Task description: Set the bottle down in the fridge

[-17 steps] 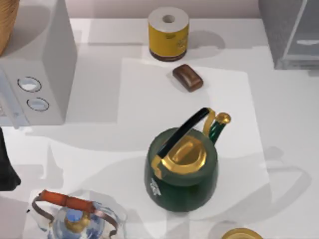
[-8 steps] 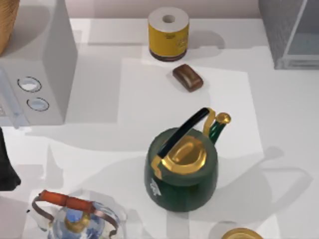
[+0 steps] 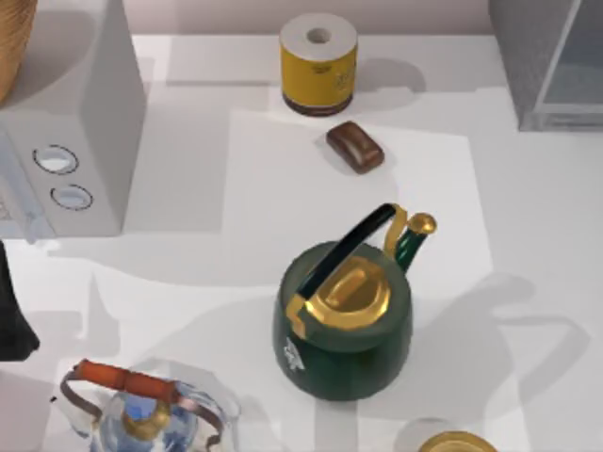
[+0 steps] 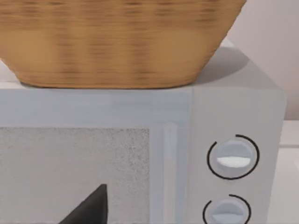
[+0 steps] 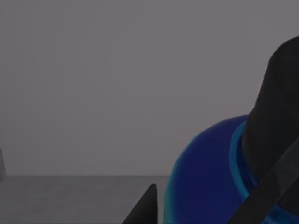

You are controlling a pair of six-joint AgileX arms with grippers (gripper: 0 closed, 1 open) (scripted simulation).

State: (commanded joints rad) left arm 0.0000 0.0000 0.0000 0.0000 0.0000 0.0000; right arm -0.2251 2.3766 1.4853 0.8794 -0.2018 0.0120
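At the far left the left gripper (image 4: 91,210) idles before the white microwave (image 3: 71,141), its opening impossible to tell. Past the green kettle (image 3: 344,315), the fridge (image 3: 551,61) fills the far right corner. The right gripper (image 5: 212,205) holds the blue bottle (image 5: 205,172) against grey walls, seemingly inside; next comes lowering it onto the shelf, with room ahead.

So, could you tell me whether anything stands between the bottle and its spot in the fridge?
Nothing visible does. In the right wrist view the blue bottle, held in the right end effector, faces a bare grey wall and floor, seemingly inside the fridge. The left arm sits by the white appliance.
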